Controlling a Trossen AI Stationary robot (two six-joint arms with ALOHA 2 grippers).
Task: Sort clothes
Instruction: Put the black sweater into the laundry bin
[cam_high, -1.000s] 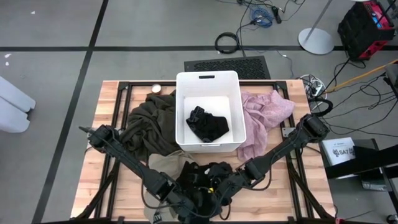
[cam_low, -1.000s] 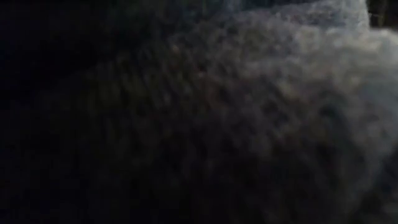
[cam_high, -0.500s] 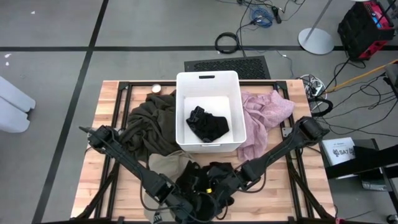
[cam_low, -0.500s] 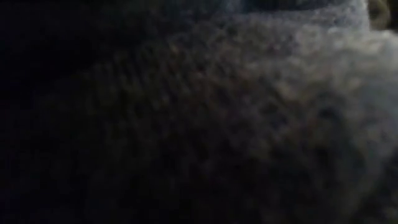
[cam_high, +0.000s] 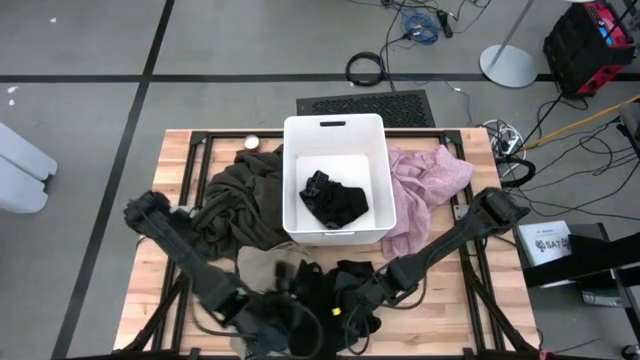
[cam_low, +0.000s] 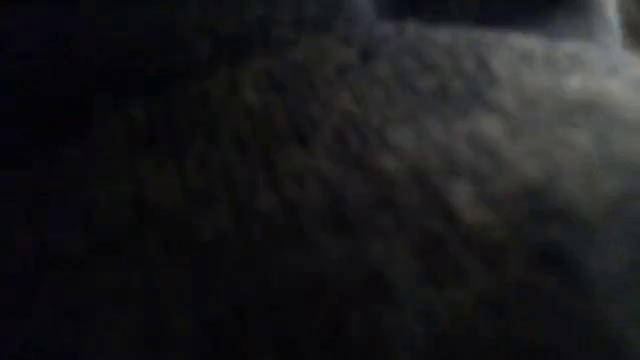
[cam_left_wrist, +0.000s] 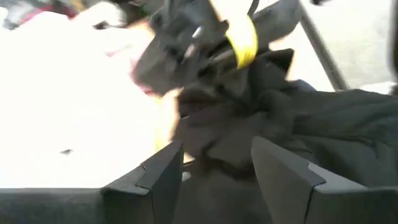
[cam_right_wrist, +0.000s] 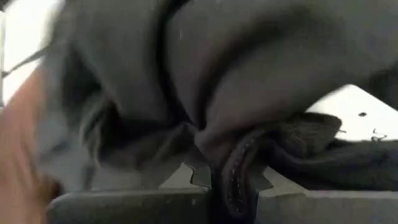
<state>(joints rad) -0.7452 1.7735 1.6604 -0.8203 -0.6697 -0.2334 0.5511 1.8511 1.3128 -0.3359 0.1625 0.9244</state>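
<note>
**Right pincer pinching black cloth in front of the bin**

Now the white bin (cam_high: 335, 178) stands at the middle back of the wooden surface (cam_high: 160, 300), its long axis running from front to back. Inside it lies one black garment (cam_high: 335, 200), crumpled, with no clear direction. To the left of the bin the dark olive garment (cam_high: 235, 205) spreads wide and touches the bin wall. To the right of the bin the pale pink garment (cam_high: 425, 185) lies fully on the surface. Just in front of the bin's left corner is a beige garment (cam_high: 262, 267).

In front of the bin lies a black heap (cam_high: 335, 290), a bunched mass. The right pincer (cam_right_wrist: 227, 180) is pressed together on a fold of this black cloth. The left pincer (cam_left_wrist: 217, 165) stands spread, close before the same heap, holding nothing.

Bare wood is near the front left and front right corners of the surface, well apart from the bin. The low view is covered by dark fabric.
</note>
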